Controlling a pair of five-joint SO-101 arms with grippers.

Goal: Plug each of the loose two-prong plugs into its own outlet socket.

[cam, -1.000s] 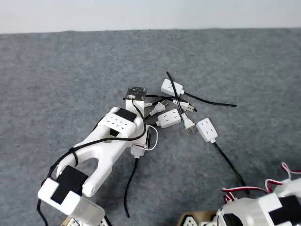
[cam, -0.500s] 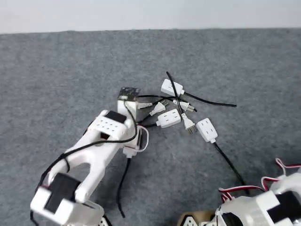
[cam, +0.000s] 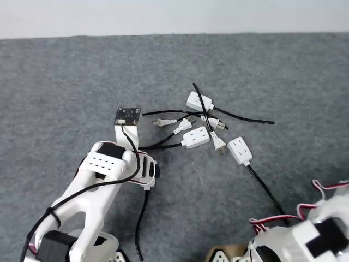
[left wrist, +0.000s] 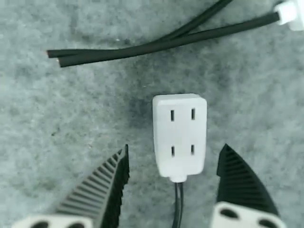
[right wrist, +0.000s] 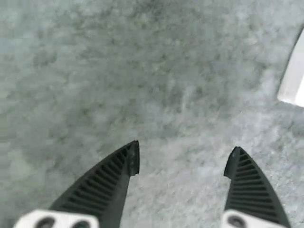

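Observation:
A white outlet socket (left wrist: 179,135) with two pairs of slots lies face up on the grey carpet, its black cord (cam: 140,224) trailing toward the table's front. My left gripper (left wrist: 175,149) is open and straddles it, one finger on each side, not touching. In the high view the left arm covers that socket. To the arm's right lie three more white sockets (cam: 199,101) (cam: 195,137) (cam: 240,150) and several loose two-prong plugs, such as one (cam: 182,125) and another (cam: 219,144). My right gripper (right wrist: 183,152) is open above bare carpet at the front right.
Black cords (cam: 240,116) cross among the sockets and plugs. Two cut cord ends (left wrist: 54,56) lie beyond the straddled socket. A white object (right wrist: 294,78) sits at the edge of the right wrist view. The back and left of the carpet (cam: 65,82) are open.
The left arm has swung left and pulled back from the cluster of plugs. The cord under it has shifted left with it. The right arm has moved too.

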